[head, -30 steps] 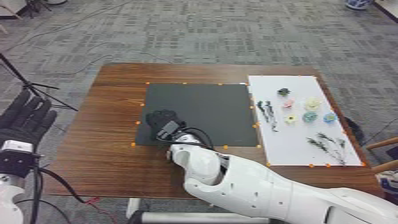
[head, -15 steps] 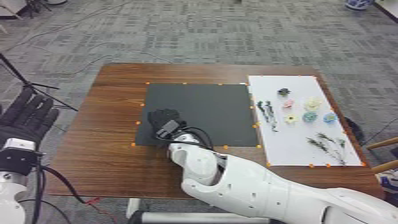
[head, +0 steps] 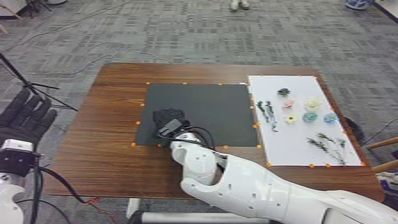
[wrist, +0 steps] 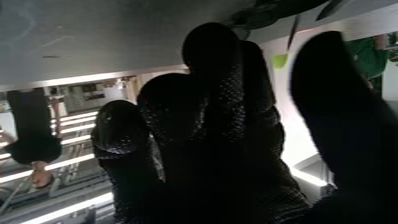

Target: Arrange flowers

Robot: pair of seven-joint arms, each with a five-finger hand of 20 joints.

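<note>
Right hand (head: 167,118) is at the black mat's (head: 204,102) near-left part, fingers curled, thumb held apart from them; can't tell if it touches the mat. Left hand (head: 27,117) is well left of the mat, fingers straight, slightly spread. White sheet (head: 282,150) sits just right of the mat, carrying flower heads (head: 310,117), dark stems (head: 268,115) on the side closest to the mat, and leafy sprigs (head: 330,146) farther from it.
</note>
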